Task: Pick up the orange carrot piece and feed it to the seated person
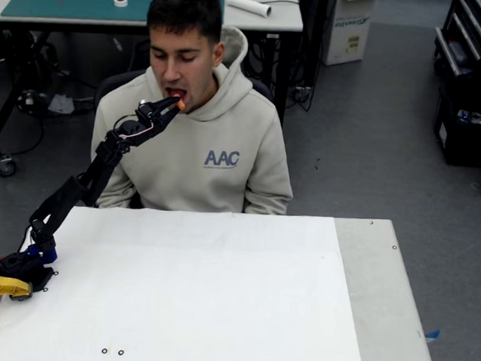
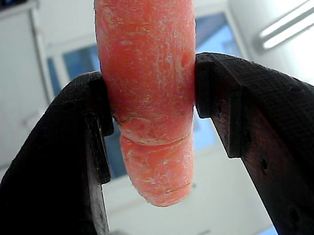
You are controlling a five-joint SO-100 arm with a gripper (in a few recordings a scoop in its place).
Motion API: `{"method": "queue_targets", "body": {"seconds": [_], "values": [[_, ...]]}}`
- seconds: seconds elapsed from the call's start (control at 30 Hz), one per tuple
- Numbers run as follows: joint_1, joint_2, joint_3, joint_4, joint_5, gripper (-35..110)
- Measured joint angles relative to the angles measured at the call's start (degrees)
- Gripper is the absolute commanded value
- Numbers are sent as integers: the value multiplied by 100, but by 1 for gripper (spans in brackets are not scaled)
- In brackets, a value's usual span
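The carrot piece (image 2: 153,88) sat clamped in our jaws, raised to the seated person's (image 1: 195,144) open mouth for biting

Fixed view: the surface (image 1: 216,294) is a white rectangular sheet w/ a grey strip (image 1: 380,306) running down its right side, a few small dark holes along the strip's edges. On it, at the left edge, sits the arm's black-and-blue base (image 1: 24,266) w/ a yellow part (image 1: 0,286) just beside it, touching. Near the front edge, two small black rings (image 1: 112,352) lie side by side, close but apart.
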State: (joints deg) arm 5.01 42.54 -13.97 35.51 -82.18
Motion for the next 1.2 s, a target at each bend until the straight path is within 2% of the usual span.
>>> {"method": "queue_targets", "body": {"seconds": [0.8, 1.1, 1.2], "values": [[-114, -53, 0, -9, 0, -1], [-97, -62, 0, -53, 0, 19], [-26, -62, 0, -35, 0, 21]]}}
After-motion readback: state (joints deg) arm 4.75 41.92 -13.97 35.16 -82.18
